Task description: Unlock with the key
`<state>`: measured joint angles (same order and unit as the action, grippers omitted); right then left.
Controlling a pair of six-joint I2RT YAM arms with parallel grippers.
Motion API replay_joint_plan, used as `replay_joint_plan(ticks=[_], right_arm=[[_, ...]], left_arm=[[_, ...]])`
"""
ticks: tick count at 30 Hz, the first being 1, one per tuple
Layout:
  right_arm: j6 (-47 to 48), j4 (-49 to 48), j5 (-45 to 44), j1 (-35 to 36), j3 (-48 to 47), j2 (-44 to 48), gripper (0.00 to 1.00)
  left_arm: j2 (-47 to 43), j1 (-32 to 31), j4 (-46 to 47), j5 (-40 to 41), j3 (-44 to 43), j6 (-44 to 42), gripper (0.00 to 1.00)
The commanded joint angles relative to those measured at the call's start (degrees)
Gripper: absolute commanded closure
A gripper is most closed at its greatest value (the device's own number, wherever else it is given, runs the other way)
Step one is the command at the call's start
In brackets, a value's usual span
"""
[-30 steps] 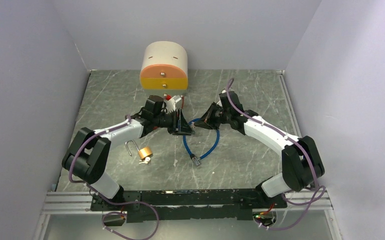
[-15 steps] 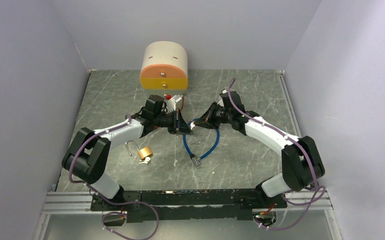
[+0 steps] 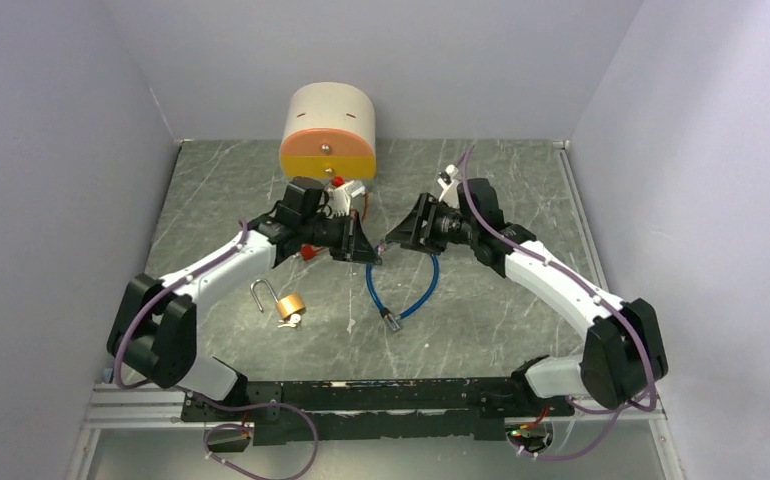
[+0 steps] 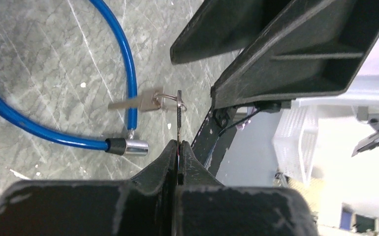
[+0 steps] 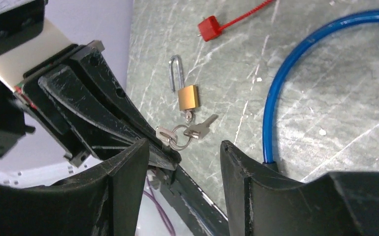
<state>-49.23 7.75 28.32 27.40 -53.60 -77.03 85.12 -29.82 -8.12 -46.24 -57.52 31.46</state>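
Note:
My left gripper [image 4: 178,147] is shut on a small silver key [image 4: 178,118], seen edge-on, held above the table. A ring [image 4: 170,101] on that key carries a second key [image 4: 131,103] that hangs loose. Facing it, my right gripper [image 5: 183,147] is open, its fingers [image 4: 286,59] just beyond the key and touching nothing. A blue cable lock [image 3: 406,290] lies looped under both grippers, its metal end [image 4: 131,146] on the table. A brass padlock [image 3: 290,305] lies to the left with its shackle swung open and a key in its base.
A cream and orange domed box [image 3: 328,130] with knobs stands at the back centre. A red tag [image 5: 209,28] on a thin red strap lies by the left arm. Grey walls close the table on three sides.
The right gripper has opened and let go of the key and drawn back slightly. The left gripper shut on the key a moment earlier and now holds it alone.

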Motion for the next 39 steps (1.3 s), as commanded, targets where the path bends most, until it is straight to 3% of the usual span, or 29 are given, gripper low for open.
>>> replay_joint_plan(ticks=[1,8,12,18,24,28,32,34,37,39], right_arm=[[12.81,-3.38,6.69,-0.24,-2.57,4.13,0.42],[19.03,-7.57,20.3,2.91,-7.01,1.27,0.45],[17.68,-11.47,23.83,5.26,-7.71,-0.78,0.56],[14.56,-16.8,27.95,6.44,-6.14,0.04,0.76],[16.64,-13.81,29.59,6.44,-5.83,1.43,0.72],[22.23,-6.37,30.17,7.5,-8.11,1.63,0.69],[26.82,-0.22,29.43,8.8,-10.55,1.25,0.72],[27.36,0.84,29.33,8.91,-10.87,0.97,0.78],[27.12,0.87,27.96,8.9,-10.83,1.35,1.0],[26.01,-0.83,26.63,8.99,-10.19,2.09,1.0]], left_arm=[[-5.03,-0.32,-9.98,-2.11,-3.54,-7.83,0.97],[-8.37,-0.36,-21.57,-7.06,-7.9,-16.25,0.97],[-9.27,-0.4,-27.45,-9.04,-10.73,-19.99,0.97],[-11.56,-0.39,-27.54,-10.09,-10.64,-20.32,0.97],[-11.87,-0.36,-29.43,-10.66,-11.12,-21.86,0.97],[-11.82,-0.4,-30.99,-11.37,-11.96,-23.11,0.97],[-11.74,-0.41,-32.31,-11.94,-12.84,-24.08,0.98],[-11.82,-0.41,-32.65,-12.13,-13.11,-24.33,0.98],[-12.03,-0.37,-32.63,-12.51,-13.07,-24.51,0.97],[-12.33,-0.37,-32.26,-12.67,-13.02,-24.12,0.97]])
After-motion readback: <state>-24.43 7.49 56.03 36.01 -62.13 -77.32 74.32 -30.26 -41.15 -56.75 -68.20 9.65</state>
